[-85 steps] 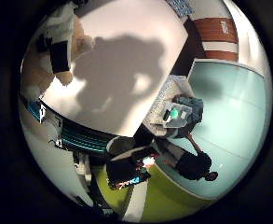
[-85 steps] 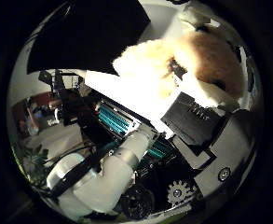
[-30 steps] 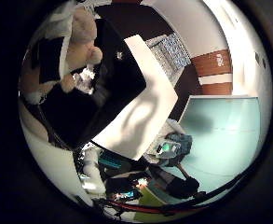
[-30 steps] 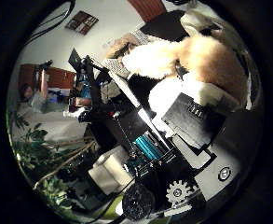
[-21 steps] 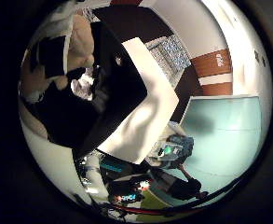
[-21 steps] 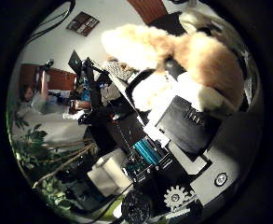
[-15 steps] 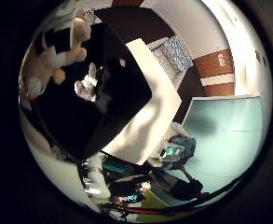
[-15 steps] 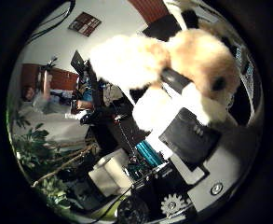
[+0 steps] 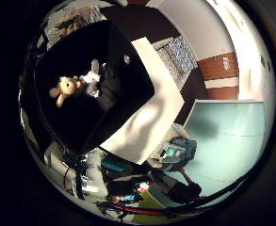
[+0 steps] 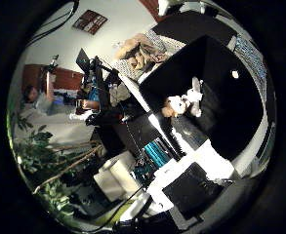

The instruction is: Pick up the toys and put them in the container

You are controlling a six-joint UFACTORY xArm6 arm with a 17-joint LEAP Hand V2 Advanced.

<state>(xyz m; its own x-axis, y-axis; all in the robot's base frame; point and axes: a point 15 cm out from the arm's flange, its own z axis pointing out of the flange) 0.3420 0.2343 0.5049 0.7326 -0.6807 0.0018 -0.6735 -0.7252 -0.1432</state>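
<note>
A black container [image 9: 76,129] stands on a white table [image 9: 147,122]. Two toys lie side by side inside it: a tan plush toy [image 9: 64,89] and a small white and grey plush toy [image 9: 93,76]. Both also show in the thumb side view, the tan one [image 10: 173,105] beside the white one [image 10: 194,96]. My hand [image 10: 191,191] is well above the container, and only a black and white finger part shows at the view's edge. Nothing is between the fingers.
Brown soft things [image 10: 140,51] lie on a patterned surface beyond the container. Beside the table are a green plant [image 10: 37,161], racks of equipment [image 10: 154,151] and a teal floor [image 9: 222,136] with a grey device [image 9: 175,151] on it.
The tan plush toy was held against my palm; my fingers let it go and it now lies in the container beside the white toy. More of the container shows in the thumb side view.
</note>
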